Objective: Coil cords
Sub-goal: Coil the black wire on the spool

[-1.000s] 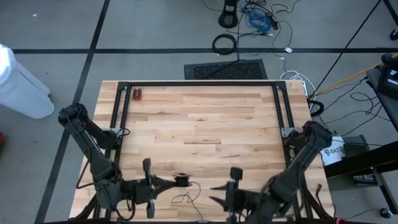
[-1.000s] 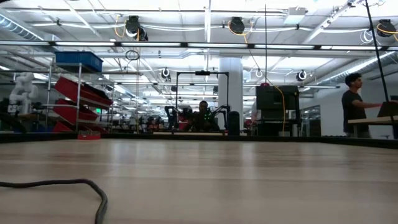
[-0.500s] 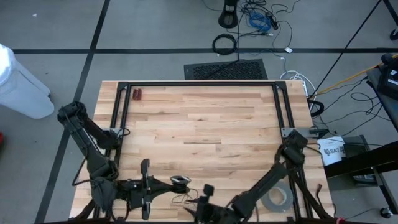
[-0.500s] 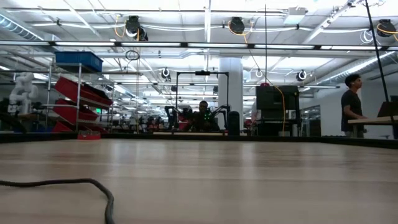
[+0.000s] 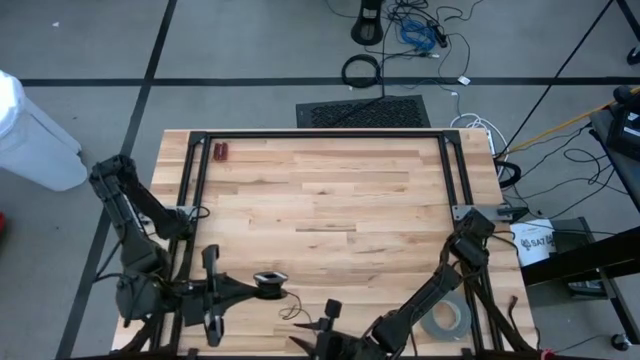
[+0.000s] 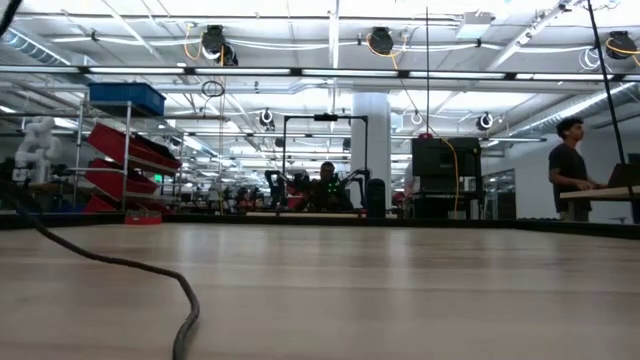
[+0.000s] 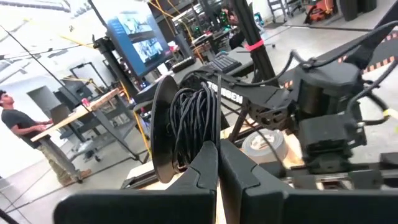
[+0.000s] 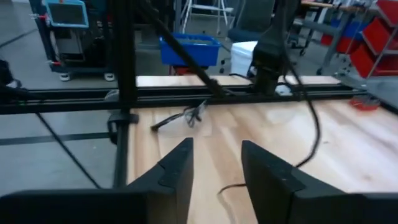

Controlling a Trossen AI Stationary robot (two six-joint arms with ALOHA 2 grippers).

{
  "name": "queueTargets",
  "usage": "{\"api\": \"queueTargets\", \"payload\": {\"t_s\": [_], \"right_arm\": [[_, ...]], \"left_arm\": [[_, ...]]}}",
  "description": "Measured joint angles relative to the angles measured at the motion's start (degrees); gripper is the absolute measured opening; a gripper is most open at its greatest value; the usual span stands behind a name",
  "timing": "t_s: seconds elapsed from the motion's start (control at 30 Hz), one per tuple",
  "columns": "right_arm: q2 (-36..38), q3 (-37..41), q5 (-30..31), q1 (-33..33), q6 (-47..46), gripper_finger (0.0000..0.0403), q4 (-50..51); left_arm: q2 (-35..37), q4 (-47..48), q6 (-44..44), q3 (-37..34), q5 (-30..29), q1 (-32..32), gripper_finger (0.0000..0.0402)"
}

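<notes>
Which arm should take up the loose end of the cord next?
The right, probably. The right gripper has open jaws and sits at the near edge beside the cord's loose strand. The left gripper is shut on the cord bundle, so it has no free jaws.

Bright, even overhead light – ceiling lamps (image 6: 382,41) glare in the low view; wrist views blur softly – shadows faint

Surface: your wooden table (image 5: 330,200); on it: grey tape roll (image 5: 445,318), small red item (image 5: 220,152), thin black cord (image 6: 120,270) trailing
</notes>
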State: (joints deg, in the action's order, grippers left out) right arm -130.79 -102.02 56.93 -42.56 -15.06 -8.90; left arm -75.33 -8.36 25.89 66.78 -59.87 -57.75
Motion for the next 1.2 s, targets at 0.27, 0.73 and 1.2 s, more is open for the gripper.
{"api": "queueTargets", "payload": {"t_s": [0.27,0.73,1.2], "right_arm": [[1.35,0.00,0.09,3.52,5.64,0.0186,0.48],[1.54,0.00,-0.11,4.04,-1.30,0.0167,6.79],[0.16,0.02,-7.45,6.57,-0.74,0.0164,2.67]], "left_arm": [[0.18,-0.08,-0.07,0.00,-1.15,-2.94,0.0001],[0.18,-0.17,0.00,0.00,-9.48,-8.43,0.0001],[0.18,-0.17,0.02,0.00,-9.86,-8.77,0.0001]]}}
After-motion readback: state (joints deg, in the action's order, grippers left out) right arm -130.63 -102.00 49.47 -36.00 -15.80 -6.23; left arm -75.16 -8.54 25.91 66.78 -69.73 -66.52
